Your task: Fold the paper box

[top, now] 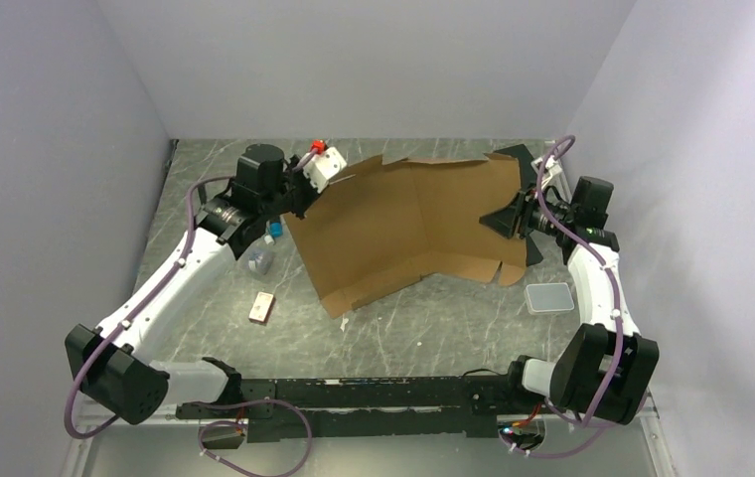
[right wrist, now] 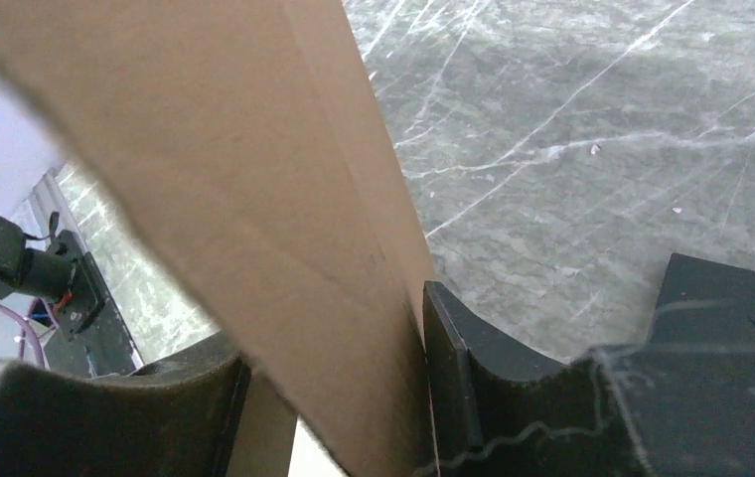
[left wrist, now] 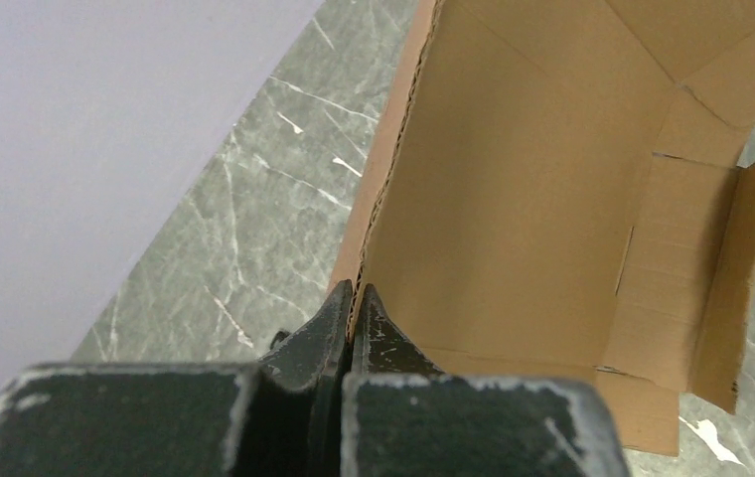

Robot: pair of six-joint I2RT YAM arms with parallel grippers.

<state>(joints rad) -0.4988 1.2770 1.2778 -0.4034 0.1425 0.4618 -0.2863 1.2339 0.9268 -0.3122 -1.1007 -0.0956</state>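
Paper box (top: 403, 224) stands partly unfolded; left gripper (left wrist: 354, 298) pinches its far-left edge tight, right gripper (right wrist: 332, 328) jaws parted around right flap.

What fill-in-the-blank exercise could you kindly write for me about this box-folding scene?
1. The left end effector is shut on an edge of the paper box, whose colour is ___.
2. In the right wrist view, a box panel stands ___ the fingers of the right end effector.
3. The small grey tray lies on the table beside the ___ arm.
Missing words: brown; between; right.
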